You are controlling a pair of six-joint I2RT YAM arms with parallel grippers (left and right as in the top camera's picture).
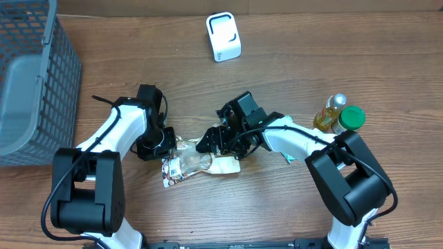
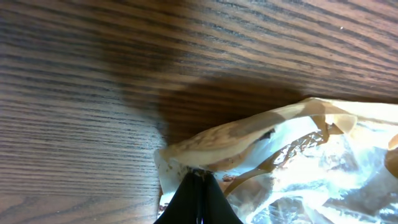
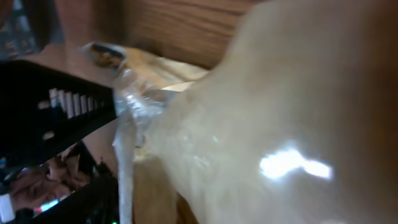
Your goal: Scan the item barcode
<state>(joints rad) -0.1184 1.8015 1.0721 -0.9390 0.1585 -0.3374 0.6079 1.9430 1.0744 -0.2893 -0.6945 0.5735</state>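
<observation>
Wood-grain table (image 1: 277, 207) under both arms; plastic packet (image 1: 196, 164) lies near the middle of it, between the two grippers; film is clear and crumpled, pale tan contents inside, a printed strip at the end nearer the left arm

Left gripper (image 1: 165, 144) sits at the packet's left end, pointed down at the table; left wrist view shows the left gripper (image 2: 198, 186) with its two dark fingers closed together to a point, pinching the edge of the packet (image 2: 261, 143); film rises from the pinch in a shallow fold, with its shadow on the wood behind it

Right gripper (image 1: 210, 142) is at the packet's right end, just above the film in the overhead view; in the right wrist view the packet (image 3: 261, 124) fills most of the picture, blurred and glossy, very close to the lens; one black finger (image 3: 56, 106) shows at the left, beside the film; a second dark shape lies lower left; jaws look parted, but whether they have closed on the packet or merely stand around it I cannot tell; contact is hidden by blur

Elsewhere: grey mesh basket (image 1: 41, 69) at the table's left edge, well apart from the packet; white boxy device (image 1: 223, 37) standing toward the far side; bottle of yellow liquid (image 1: 331, 112) and green-capped container (image 1: 352, 118) just beside each other on the right, close by the right arm
</observation>
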